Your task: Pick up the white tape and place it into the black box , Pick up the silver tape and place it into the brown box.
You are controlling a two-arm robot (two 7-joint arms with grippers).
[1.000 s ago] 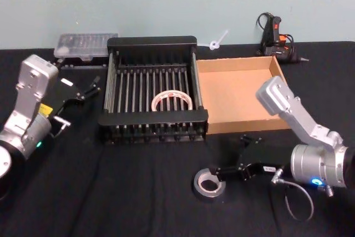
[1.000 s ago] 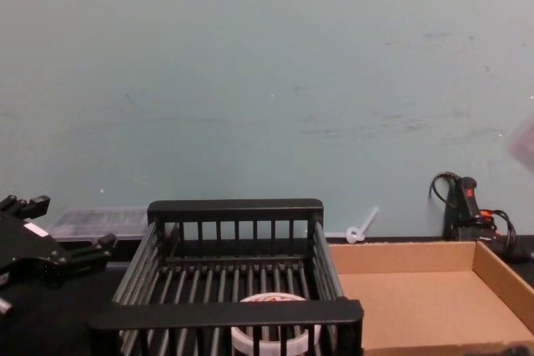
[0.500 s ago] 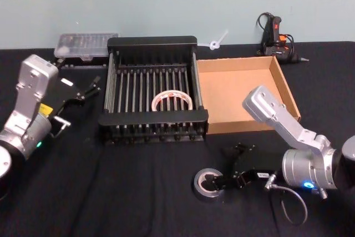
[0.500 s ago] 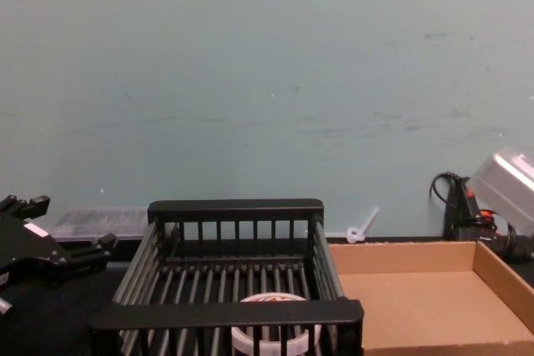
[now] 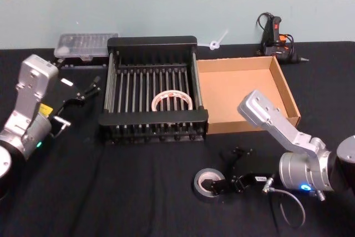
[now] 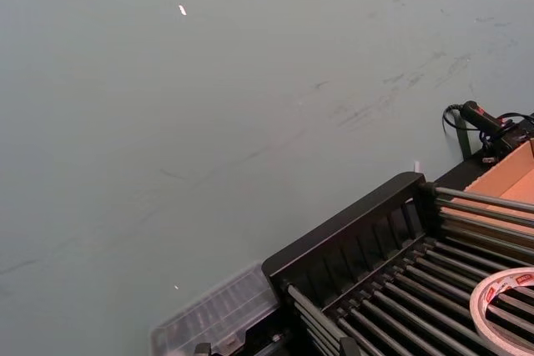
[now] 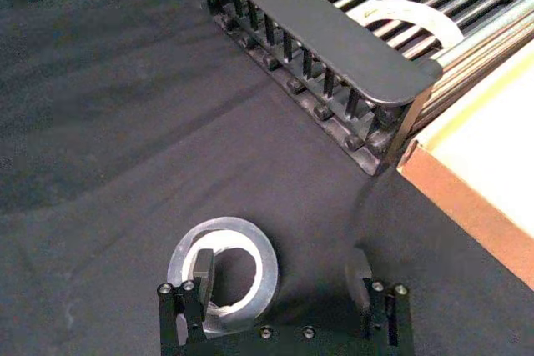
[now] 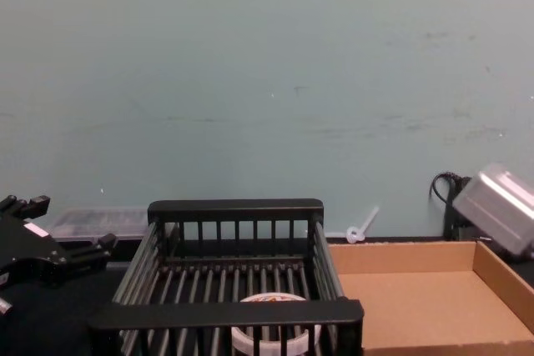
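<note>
right claw (image 7: 279, 281) lowered at silver tape (image 7: 224, 270), spread open, one finger placed inside core | left claw (image 5: 83, 90) parked open beside black box (image 5: 152, 41) | black-clothed tabletop (image 5: 111, 187), teal wall

Clear plastic case (image 5: 86, 46), glue gun (image 5: 275, 38) at table's far edge.
</note>
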